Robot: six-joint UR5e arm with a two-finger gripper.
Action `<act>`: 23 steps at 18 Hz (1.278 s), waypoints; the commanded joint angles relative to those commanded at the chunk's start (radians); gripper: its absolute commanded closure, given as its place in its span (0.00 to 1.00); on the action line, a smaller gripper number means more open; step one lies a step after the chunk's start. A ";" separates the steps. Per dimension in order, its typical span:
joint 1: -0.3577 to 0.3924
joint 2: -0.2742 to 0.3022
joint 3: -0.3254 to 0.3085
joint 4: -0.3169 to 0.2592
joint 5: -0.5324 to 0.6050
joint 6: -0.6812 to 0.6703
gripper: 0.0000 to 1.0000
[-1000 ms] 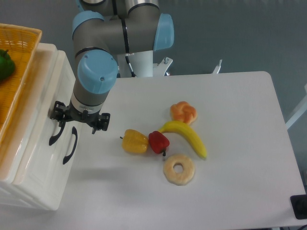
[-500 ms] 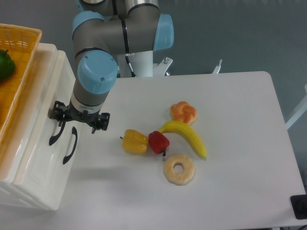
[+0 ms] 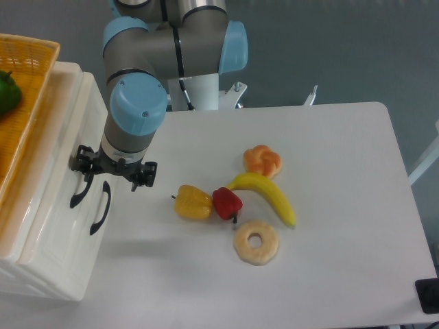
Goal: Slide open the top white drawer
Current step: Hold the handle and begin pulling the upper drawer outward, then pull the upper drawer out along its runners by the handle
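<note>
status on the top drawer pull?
Gripper at the top white drawer, by its black handle; grasp not discernible. Drawer looks shut. Table in front of it free; yellow pepper off to the side.

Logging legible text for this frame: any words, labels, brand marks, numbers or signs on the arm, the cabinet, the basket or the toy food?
None can be read.
Grey and blue robot arm: no logo or label legible.
Glossy white plastic cabinet: plain fronts, black handles only.
Orange wicker basket: no tag.
Yellow toy banana: no sticker.
</note>
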 joint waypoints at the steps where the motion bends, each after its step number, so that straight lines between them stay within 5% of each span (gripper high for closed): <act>1: 0.000 0.002 0.000 0.000 0.014 0.000 0.00; 23: 0.012 0.000 0.012 0.006 0.072 0.043 0.00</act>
